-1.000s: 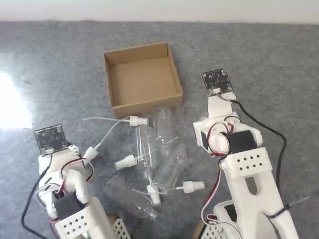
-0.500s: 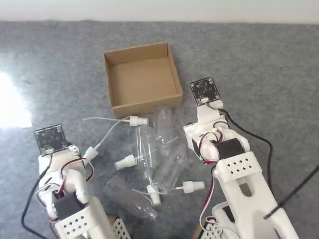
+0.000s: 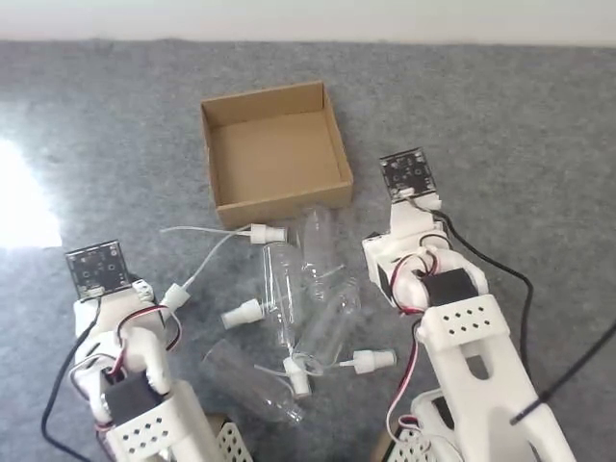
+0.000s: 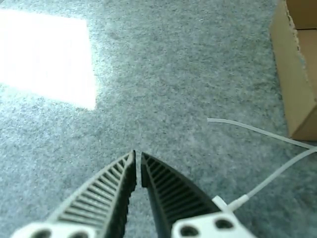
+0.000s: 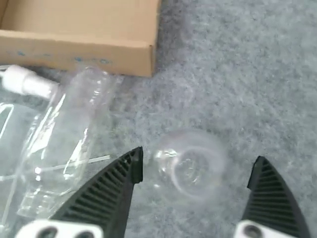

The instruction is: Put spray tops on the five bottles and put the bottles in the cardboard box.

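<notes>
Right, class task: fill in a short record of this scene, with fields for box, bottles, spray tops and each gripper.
Box: cardboard box, open, no bottles in it.
Bottles: clear bottles lying heaped on the carpet beside the box.
Spray tops: white spray tops scattered among them, tubes trailing.
Left gripper: shut, empty, over bare carpet.
Right gripper: open, straddling one bottle seen end-on, not gripping.

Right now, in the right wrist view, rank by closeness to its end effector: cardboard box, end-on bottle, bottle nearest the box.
1. End-on bottle: between the right end effector's open fingers.
2. Bottle nearest the box: beside one finger.
3. Cardboard box: beyond both bottles.
</notes>
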`<move>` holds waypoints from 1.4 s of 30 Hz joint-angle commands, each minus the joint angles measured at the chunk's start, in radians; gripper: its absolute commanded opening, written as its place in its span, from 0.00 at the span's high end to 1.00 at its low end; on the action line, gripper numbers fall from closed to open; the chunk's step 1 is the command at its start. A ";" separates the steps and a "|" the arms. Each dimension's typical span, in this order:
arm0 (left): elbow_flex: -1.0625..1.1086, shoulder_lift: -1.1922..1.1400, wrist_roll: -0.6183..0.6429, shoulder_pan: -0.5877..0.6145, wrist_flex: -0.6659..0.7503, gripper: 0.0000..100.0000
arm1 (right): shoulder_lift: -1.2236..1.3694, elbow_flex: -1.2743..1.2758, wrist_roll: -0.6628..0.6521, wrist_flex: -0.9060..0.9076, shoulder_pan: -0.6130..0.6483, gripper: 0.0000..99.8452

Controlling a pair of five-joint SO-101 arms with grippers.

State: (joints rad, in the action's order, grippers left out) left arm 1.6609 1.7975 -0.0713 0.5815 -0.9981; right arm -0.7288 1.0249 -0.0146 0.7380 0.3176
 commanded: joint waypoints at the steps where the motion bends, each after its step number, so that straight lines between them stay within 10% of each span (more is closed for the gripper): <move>1: -0.007 0.014 -0.008 0.003 0.026 0.99 | -0.035 -0.009 0.026 -0.021 -0.024 0.75; 42: 0.002 0.014 -0.008 0.003 0.026 0.99 | -0.047 0.006 0.109 -0.013 -0.027 0.85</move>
State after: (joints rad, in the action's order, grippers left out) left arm 1.6747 1.7975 -0.0713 0.5815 -0.9981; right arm -0.7288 1.0434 0.0898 0.7380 0.3069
